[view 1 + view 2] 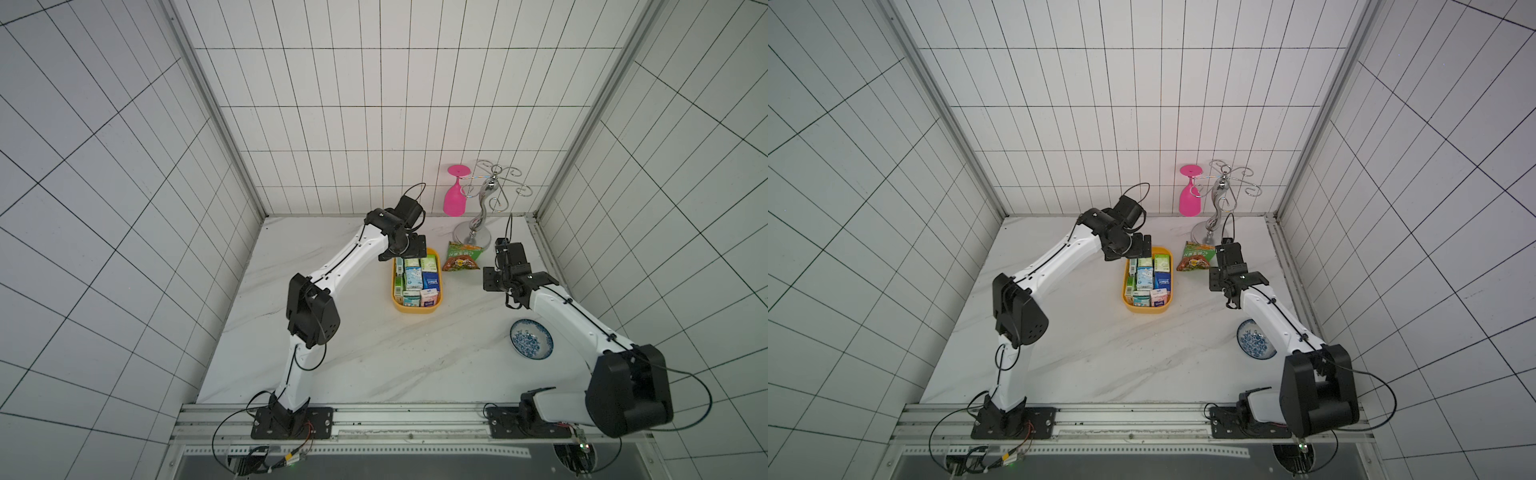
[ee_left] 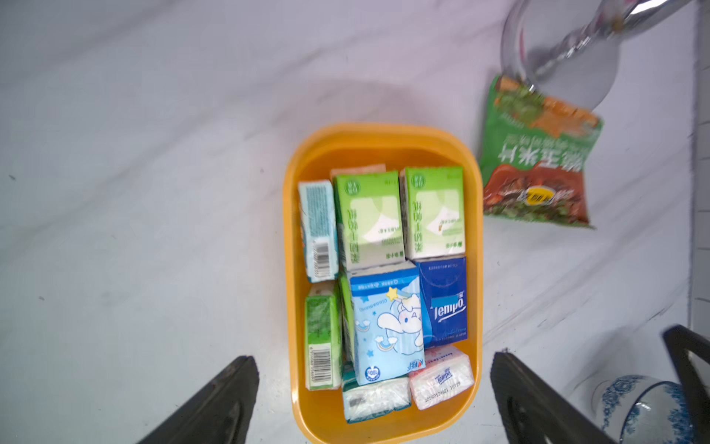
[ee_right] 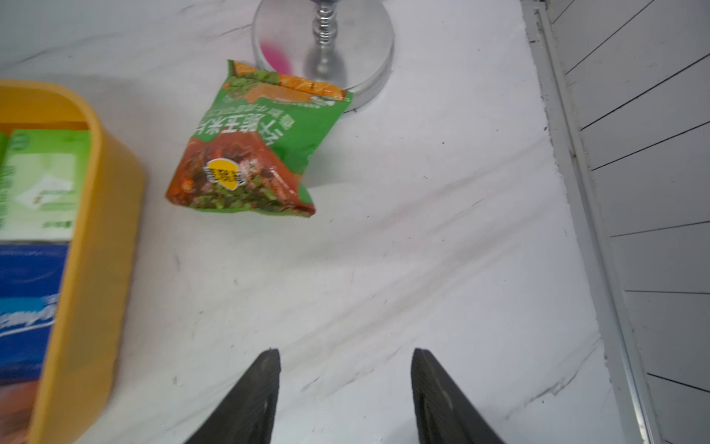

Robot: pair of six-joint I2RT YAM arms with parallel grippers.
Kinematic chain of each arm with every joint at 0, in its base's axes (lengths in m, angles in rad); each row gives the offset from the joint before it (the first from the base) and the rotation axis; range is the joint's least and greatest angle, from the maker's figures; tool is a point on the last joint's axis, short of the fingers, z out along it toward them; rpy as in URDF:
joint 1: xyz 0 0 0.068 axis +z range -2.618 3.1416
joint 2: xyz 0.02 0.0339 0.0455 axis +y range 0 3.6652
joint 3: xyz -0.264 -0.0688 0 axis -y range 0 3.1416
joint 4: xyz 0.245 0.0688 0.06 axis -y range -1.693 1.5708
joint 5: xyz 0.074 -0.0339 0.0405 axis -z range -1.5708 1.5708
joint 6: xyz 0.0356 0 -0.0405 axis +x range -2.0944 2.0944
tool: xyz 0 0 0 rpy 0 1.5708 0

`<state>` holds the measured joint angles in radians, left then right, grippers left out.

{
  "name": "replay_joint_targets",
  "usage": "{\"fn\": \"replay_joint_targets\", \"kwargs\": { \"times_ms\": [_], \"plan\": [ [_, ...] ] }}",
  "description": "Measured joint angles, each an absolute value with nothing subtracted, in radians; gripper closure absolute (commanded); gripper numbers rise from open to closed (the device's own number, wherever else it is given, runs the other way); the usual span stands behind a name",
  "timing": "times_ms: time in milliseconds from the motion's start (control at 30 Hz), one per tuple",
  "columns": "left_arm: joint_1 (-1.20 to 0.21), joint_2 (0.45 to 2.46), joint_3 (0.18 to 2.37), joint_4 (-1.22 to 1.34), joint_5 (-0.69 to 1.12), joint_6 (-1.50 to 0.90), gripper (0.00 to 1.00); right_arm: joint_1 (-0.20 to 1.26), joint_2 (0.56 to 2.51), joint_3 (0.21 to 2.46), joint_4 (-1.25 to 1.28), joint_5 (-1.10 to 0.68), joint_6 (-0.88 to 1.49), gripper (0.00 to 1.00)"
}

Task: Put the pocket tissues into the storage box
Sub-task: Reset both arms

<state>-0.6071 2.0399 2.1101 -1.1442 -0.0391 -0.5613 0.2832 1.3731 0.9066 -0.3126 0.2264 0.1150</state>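
Observation:
The yellow-orange storage box (image 1: 417, 309) stands mid-table, also seen in the left wrist view (image 2: 384, 132) and at the edge of the right wrist view (image 3: 96, 230). Several pocket tissues (image 2: 388, 319) in green, dark blue, light blue and pink-white fill it, some on edge; in a top view the pocket tissues (image 1: 419, 278) cover most of its floor. My left gripper (image 2: 372, 357) hangs above the box, wide open and holding nothing; from above, the left gripper (image 1: 409, 251) covers the box's far end. My right gripper (image 3: 345, 350) is open and empty over bare table, right of the box (image 1: 505, 266).
A green-and-orange snack bag (image 1: 463, 257) lies right of the box's far end, against the chrome stand's base (image 1: 471, 235). A pink glass (image 1: 454, 199) hangs upside down from the stand. A blue-and-white bowl (image 1: 531, 338) sits near the right arm. A metal rail (image 3: 576, 192) borders the table's right side.

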Motion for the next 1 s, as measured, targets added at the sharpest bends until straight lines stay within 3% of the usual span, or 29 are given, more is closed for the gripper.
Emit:
{"fn": "replay_joint_targets", "kwargs": {
  "times_ms": [100, 233, 400, 500, 533, 567, 1000],
  "plan": [
    [-0.497, 1.823, 1.910, -1.019, -0.044, -0.507, 0.02, 0.203, 1.415, 0.832, -0.147, 0.234, 0.064, 0.41],
    [-0.236, 1.574, 1.556, -0.785, 0.016, -0.463, 0.02, 0.136, 1.463, 0.735, 0.093, 0.233, 0.016, 0.40],
    [0.030, 1.459, 1.147, -0.501, 0.006, -0.389, 0.02, 0.101, 1.532, 0.625, 0.363, 0.233, -0.012, 0.40],
    [0.051, 1.441, 0.962, -0.370, -0.041, -0.316, 0.02, 0.055, 1.528, 0.542, 0.498, 0.187, 0.000, 0.37],
    [0.047, 1.435, 0.908, -0.321, -0.055, -0.288, 0.02, 0.031, 1.529, 0.514, 0.546, 0.159, 0.006, 0.15],
    [0.046, 1.427, 0.857, -0.266, -0.072, -0.263, 0.02, 0.007, 1.533, 0.483, 0.609, 0.134, 0.013, 0.01],
    [0.035, 1.495, 0.514, 0.453, -0.221, -0.181, 0.02, -0.025, 1.539, 0.448, 0.776, 0.039, 0.020, 0.01]
  ]
}}
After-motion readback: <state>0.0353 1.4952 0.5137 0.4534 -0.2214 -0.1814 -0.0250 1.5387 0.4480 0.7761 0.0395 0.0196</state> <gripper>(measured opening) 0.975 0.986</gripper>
